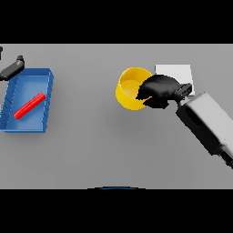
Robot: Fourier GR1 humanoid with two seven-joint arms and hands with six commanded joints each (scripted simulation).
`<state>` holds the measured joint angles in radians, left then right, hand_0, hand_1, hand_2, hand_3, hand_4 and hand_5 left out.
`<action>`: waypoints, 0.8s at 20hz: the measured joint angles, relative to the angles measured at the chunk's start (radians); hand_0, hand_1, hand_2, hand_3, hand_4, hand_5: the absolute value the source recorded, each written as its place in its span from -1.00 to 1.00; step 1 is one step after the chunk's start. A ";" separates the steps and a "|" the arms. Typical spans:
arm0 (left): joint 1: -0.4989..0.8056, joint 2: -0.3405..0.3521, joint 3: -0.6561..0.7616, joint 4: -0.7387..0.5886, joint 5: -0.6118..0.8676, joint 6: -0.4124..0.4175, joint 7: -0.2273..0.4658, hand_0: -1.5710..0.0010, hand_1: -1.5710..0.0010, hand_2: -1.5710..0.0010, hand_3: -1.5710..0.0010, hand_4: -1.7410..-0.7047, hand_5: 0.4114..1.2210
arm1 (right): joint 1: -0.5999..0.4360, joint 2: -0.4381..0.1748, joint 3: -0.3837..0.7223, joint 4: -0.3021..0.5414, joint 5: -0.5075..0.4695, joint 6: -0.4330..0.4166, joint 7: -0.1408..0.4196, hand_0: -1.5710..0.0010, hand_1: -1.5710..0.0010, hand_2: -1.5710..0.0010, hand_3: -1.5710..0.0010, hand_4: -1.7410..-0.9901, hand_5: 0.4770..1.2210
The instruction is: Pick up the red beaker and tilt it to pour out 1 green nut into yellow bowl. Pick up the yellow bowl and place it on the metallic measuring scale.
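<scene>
Grey table (113, 150): right hand (158, 91) curled round yellow bowl (129, 88) rim at its 3 o'clock, probably mid-transfer; next, lift onto scale (175, 73), bowl's 2 o'clock.

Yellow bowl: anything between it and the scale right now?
Nothing visible. The yellow bowl sits just left of the metallic measuring scale, with only the right hand at the bowl's right rim, partly over the scale. The blue tray with the red beaker is far left.
</scene>
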<state>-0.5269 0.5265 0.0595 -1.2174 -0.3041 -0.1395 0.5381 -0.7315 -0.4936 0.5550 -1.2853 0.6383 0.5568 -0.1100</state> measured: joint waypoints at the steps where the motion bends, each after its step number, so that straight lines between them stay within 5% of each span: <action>1: 0.004 -0.007 -0.007 0.006 -0.003 0.000 0.002 1.00 1.00 1.00 1.00 0.84 -0.16 | -0.013 -0.007 -0.007 0.018 0.004 -0.015 -0.002 -0.92 -0.97 -1.00 -0.69 -0.95 1.00; 3: 0.004 -0.005 -0.004 0.001 0.000 0.001 -0.015 1.00 1.00 1.00 1.00 0.83 -0.15 | -0.017 -0.018 -0.018 0.045 0.010 -0.030 0.041 -0.95 -0.98 -1.00 -0.76 -0.96 1.00; 11: -0.007 -0.003 0.006 0.013 0.010 -0.008 0.006 1.00 1.00 1.00 1.00 0.81 -0.16 | -0.092 -0.068 -0.035 0.231 0.033 -0.118 -0.031 -0.99 -1.00 -1.00 -0.61 -0.95 1.00; 13: -0.002 -0.007 0.011 -0.008 0.017 -0.001 0.013 1.00 1.00 1.00 1.00 0.79 -0.15 | -0.100 -0.072 -0.037 0.252 0.028 -0.118 -0.044 -0.99 -0.95 -1.00 -0.75 -0.96 1.00; 16: 0.022 -0.010 0.011 -0.033 0.017 0.007 0.029 1.00 1.00 1.00 1.00 0.77 -0.13 | -0.110 -0.076 -0.055 0.389 0.048 -0.177 -0.004 -0.95 -0.83 -0.91 -0.87 -0.97 1.00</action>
<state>-0.5050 0.5160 0.0707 -1.2504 -0.2874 -0.1322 0.5675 -0.8412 -0.5699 0.4997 -0.8958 0.6861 0.3801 -0.1135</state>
